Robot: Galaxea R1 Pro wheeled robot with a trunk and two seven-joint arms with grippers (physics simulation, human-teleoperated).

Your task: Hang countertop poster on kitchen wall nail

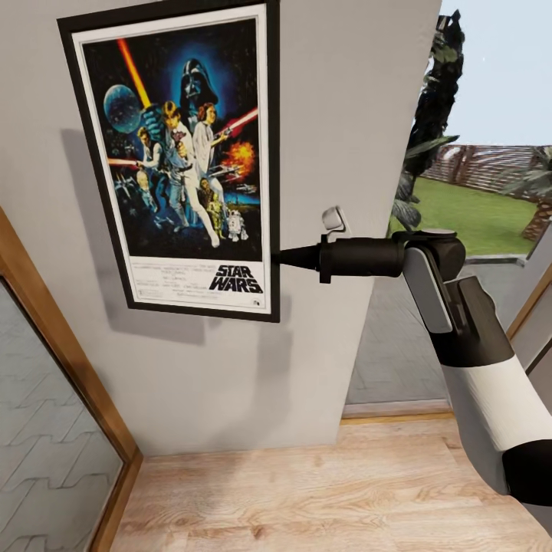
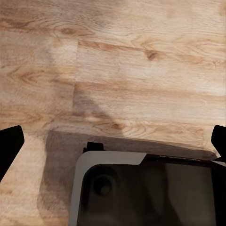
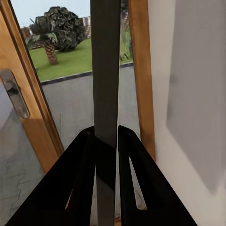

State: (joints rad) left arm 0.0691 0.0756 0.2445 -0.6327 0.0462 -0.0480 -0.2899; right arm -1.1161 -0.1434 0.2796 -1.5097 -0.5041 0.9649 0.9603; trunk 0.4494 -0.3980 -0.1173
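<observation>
Against the grey wall (image 1: 337, 115) hung the Star Wars poster (image 1: 180, 153) — upright, black-framed. The right gripper (image 1: 282, 257) pinched its right edge near the lower corner, jaws narrow around the frame. The left gripper (image 2: 113, 141) hovered over wooden floor (image 2: 117, 61) — jaws wide.

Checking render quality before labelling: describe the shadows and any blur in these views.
Head view: the poster casts a soft shadow down-left on the wall; image sharp. Left wrist view: a diffuse shadow on the wood floor. Right wrist view: the poster's edge between the right gripper fingers looks blurred.
</observation>
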